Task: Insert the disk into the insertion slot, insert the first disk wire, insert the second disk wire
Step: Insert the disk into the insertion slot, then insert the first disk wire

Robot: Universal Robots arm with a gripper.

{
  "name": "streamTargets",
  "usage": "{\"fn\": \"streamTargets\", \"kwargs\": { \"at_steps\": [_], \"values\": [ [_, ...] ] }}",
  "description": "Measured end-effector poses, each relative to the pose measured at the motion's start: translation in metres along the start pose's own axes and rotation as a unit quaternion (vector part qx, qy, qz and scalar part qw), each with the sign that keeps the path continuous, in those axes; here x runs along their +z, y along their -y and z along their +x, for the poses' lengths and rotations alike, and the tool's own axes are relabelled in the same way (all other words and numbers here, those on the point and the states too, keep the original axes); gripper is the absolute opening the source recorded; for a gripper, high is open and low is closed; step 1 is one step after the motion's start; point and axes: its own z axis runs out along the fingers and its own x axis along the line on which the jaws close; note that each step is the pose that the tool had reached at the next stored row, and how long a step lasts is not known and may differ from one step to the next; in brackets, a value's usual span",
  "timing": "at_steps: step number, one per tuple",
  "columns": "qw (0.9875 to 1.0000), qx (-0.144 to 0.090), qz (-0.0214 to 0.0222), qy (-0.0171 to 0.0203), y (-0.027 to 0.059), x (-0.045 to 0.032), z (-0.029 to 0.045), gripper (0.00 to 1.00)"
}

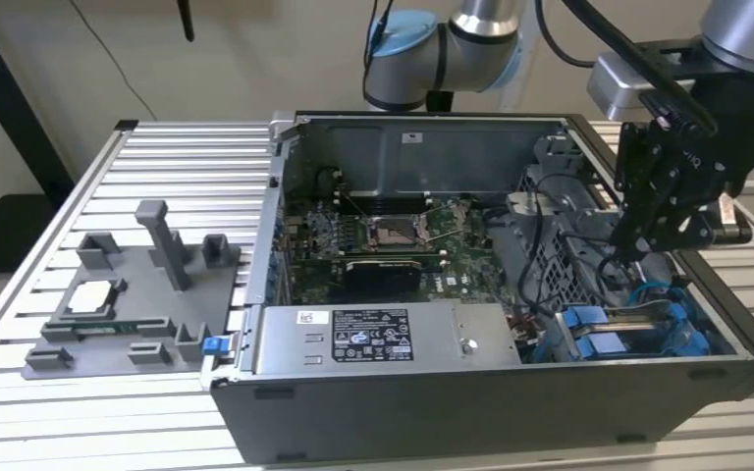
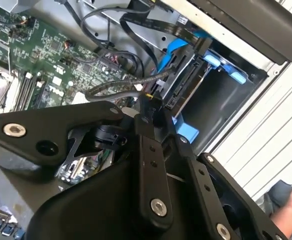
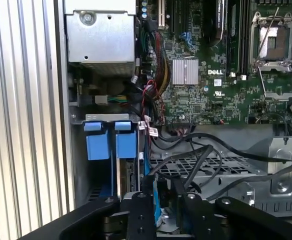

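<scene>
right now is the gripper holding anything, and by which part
The gripper looks shut on a black disk wire, pinched at its connector end; the rest of the cable loops over the grey metal grille beside the motherboard.

The arm is made of silver-grey metal tubes, with light blue caps on its rounded joints. A black cable loops along its upper part, and a pale silver block sits at the wrist. The end effector is matt black throughout, made of flat, angular bars joined at pivots. In the second wrist view its broad black plates carry round silver screw heads, some dark empty holes and smooth, slightly glossy edges.
</scene>
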Motion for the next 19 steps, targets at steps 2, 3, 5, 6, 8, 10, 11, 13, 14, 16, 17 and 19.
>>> {"fn": "streamTargets", "kwargs": {
  "at_steps": [2, 3, 5, 6, 8, 10, 11, 13, 14, 16, 17, 19],
  "values": [
    [1.0000, 0.000, 0.0000, 0.0017, 0.0000, 0.0000, 0.0000, 0.00],
    [1.0000, 0.000, 0.0000, 0.0028, 0.0000, 0.0000, 0.0000, 0.00],
    [1.0000, 0.000, 0.0000, 0.0051, 0.0000, 0.0000, 0.0000, 0.00],
    [1.0000, 0.000, 0.0000, 0.0055, 0.0000, 0.0000, 0.0000, 0.00],
    [1.0000, 0.000, 0.0000, 0.0056, 0.0000, 0.0000, -0.0001, 0.00],
    [1.0000, 0.000, 0.0000, 0.0053, 0.0000, 0.0001, 0.0000, 0.00],
    [1.0000, 0.000, 0.0002, 0.0007, 0.0000, 0.0004, 0.0000, 0.00],
    [0.9999, -0.001, 0.0009, -0.0163, 0.0000, 0.0004, 0.0000, 0.00],
    [0.9997, -0.001, 0.0012, -0.0245, 0.0000, 0.0004, 0.0000, 0.00],
    [0.9992, -0.002, 0.0018, -0.0404, 0.0002, 0.0008, 0.0001, 0.00],
    [0.9990, -0.002, 0.0020, -0.0445, 0.0009, 0.0016, 0.0000, 0.00],
    [0.9989, -0.002, 0.0023, -0.0459, 0.0034, 0.0049, -0.0001, 0.00]
  ]
}}
